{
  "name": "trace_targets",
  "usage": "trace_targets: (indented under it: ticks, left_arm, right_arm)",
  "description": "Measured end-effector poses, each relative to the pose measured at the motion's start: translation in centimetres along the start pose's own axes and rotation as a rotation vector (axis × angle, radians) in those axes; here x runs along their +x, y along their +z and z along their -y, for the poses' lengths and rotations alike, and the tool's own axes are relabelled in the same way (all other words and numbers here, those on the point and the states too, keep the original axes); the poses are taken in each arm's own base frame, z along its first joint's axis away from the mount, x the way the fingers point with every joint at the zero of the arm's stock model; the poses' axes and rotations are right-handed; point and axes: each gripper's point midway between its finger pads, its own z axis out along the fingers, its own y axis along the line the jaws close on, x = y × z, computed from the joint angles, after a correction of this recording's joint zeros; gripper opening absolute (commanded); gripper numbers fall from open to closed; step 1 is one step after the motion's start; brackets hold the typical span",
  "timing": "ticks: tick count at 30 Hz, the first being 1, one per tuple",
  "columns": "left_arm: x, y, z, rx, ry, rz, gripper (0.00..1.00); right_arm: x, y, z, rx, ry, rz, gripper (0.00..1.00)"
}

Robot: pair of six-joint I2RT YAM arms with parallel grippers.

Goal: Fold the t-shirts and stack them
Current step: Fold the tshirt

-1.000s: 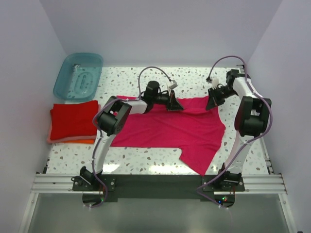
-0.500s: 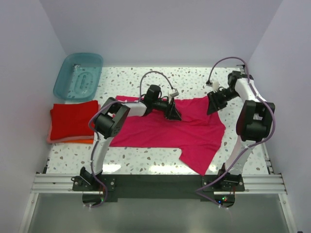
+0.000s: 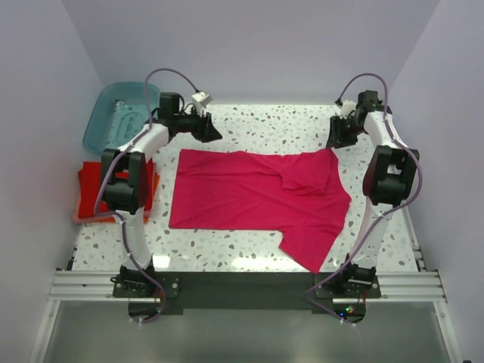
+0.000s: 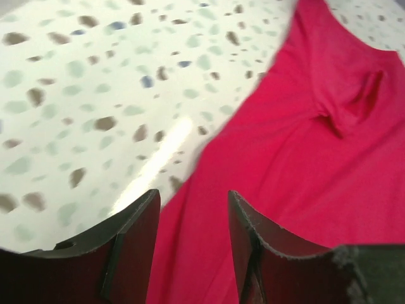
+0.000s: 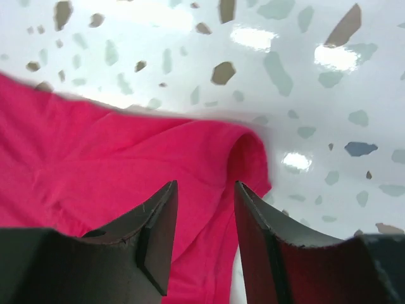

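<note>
Mid-fold: the magenta t-shirt [image 3: 249,197] lies in the middle of the desk [image 3: 257,125], right side maybe folded in already. The left gripper [image 3: 212,133] and right gripper [image 3: 337,141] hover at its far corners, half open, holding nothing. Next move needs a fresh pinch on an edge; the red stack [image 3: 94,185] sits at the left edge.

Up in the far left corner, a translucent teal tub [image 3: 121,117] with rounded corners, close against the left wall [image 3: 38,151]. Ribbed bottom showing through the plastic, plus something small and pale at its far end, too faint to name. Underneath, a white table [image 3: 287,121] flecked with grey, brown and greenish chips, glossy, bright with glare. Along the near edge, a silver metal rail [image 3: 83,286] and a dark plate [image 3: 249,291]. Behind, a plain pale back wall [image 3: 249,45].
</note>
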Motion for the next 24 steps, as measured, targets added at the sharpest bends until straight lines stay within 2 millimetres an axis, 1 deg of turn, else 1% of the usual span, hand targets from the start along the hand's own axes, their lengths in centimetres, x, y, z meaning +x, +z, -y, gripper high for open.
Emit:
trace_targets:
  ticks: [3,6,8,10,13,15,18,21,22,24]
  left_arm:
    - [-0.2,-2.8,-3.9,-0.121,-0.002,-0.049,0.52]
    - [-0.1,-4.4,-6.5,-0.199,0.020,-0.102,0.53]
    - [0.7,-5.1,-7.6,-0.221,0.034,-0.154,0.56]
    - [1.7,-5.7,-8.5,-0.235,0.047,-0.206,0.58]
    - [3.8,-6.5,-9.4,-0.235,0.059,-0.293,0.59]
    - [4.8,-6.9,-10.1,-0.232,0.073,-0.344,0.59]
    - [6.5,-7.3,-11.2,-0.230,0.093,-0.410,0.59]
    - [8.1,-7.7,-11.7,-0.229,0.103,-0.467,0.59]
    - [8.6,-7.8,-11.8,-0.231,0.107,-0.484,0.59]
    - [9.2,-8.0,-12.2,-0.235,0.123,-0.512,0.59]
  right_arm:
    - [0.4,2.0,1.2,0.024,0.046,-0.028,0.45]
    - [1.3,3.4,1.8,0.030,0.079,-0.061,0.43]
    - [1.6,3.8,1.8,0.027,0.091,-0.072,0.42]
    - [1.7,4.0,1.8,0.022,0.099,-0.075,0.40]
    - [1.8,4.2,1.5,0.005,0.109,-0.074,0.38]
    - [1.7,4.4,1.4,-0.008,0.113,-0.072,0.36]
    - [1.5,4.8,1.2,-0.024,0.118,-0.068,0.30]
    - [1.4,5.0,1.2,-0.033,0.118,-0.067,0.20]
    - [1.4,5.1,1.2,-0.035,0.119,-0.066,0.14]
    - [1.4,5.1,1.0,-0.046,0.119,-0.065,0.08]
